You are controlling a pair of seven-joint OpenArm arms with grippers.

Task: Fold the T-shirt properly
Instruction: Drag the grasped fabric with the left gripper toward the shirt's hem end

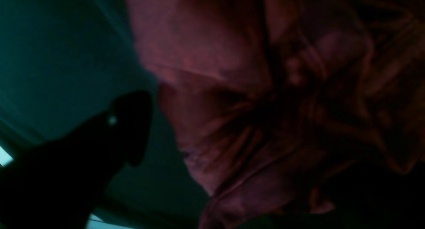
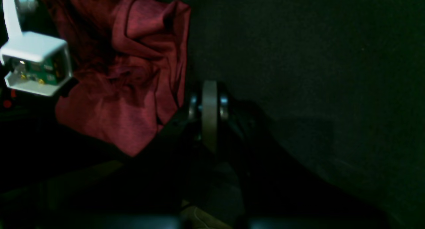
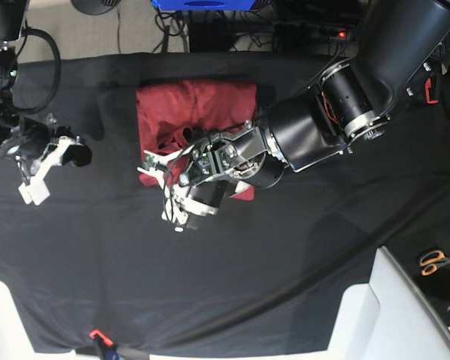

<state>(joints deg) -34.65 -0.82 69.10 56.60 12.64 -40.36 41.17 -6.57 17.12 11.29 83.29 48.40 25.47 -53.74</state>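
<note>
The maroon T-shirt (image 3: pixel 195 105) lies folded into a rough rectangle on the black cloth, at the upper middle of the base view. Its near edge is bunched and wrinkled. My left gripper (image 3: pixel 178 206) hangs over that near edge and is open. In the left wrist view one dark finger (image 1: pixel 132 122) stands apart from the crumpled T-shirt (image 1: pixel 249 106), and the other finger is hidden. My right gripper (image 3: pixel 31 187) sits far left on the cloth, shut and holding nothing. In the right wrist view the left arm's wrist camera is beside the T-shirt (image 2: pixel 132 72).
A black cloth (image 3: pixel 285 262) covers the table. The left arm's thick body (image 3: pixel 345 105) crosses from the upper right. The left arm's white wrist camera (image 2: pixel 35 62) shows by the shirt. Scissors (image 3: pixel 435 261) and a white box (image 3: pixel 405 315) stand at the lower right.
</note>
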